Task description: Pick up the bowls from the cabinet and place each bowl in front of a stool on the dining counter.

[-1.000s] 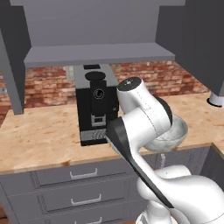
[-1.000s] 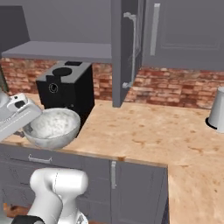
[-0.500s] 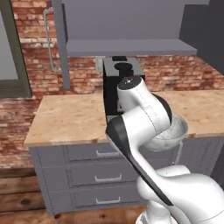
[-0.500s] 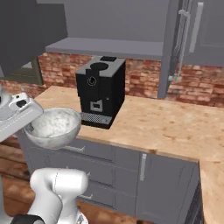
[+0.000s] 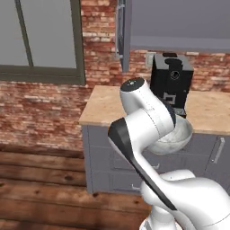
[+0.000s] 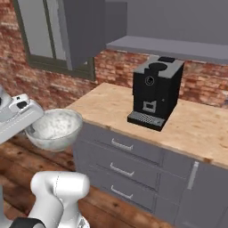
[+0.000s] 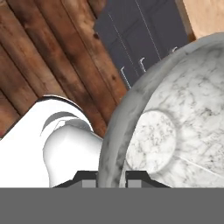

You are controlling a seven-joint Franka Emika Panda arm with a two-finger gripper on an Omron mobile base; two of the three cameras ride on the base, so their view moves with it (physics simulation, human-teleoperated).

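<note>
My gripper [image 7: 110, 177] is shut on the near rim of the grey-white marbled bowl [image 7: 175, 122], one finger inside and one outside. The bowl [image 5: 173, 139] hangs upright in front of the arm, over the floor and just short of the grey drawer fronts. From the right side the bowl [image 6: 55, 129] sits at the end of my hand, with the gripper [image 6: 33, 126] at its left rim. The grey wall cabinet [image 6: 164, 46] is up behind, its door [image 5: 122, 36] swung open. The dining counter and its stools are out of view.
A black coffee machine [image 6: 156, 91] stands on the narrow wood-topped counter [image 6: 107, 100] above grey drawers [image 6: 124, 156]. A window [image 5: 40, 40] is set in the brick wall to the left. Wooden floor [image 5: 40, 179] stretches out on the left.
The whole picture has shifted: the base has turned and backed away, so the counter and coffee machine slid right and floor and window came into view. The bowl stays gripped.
</note>
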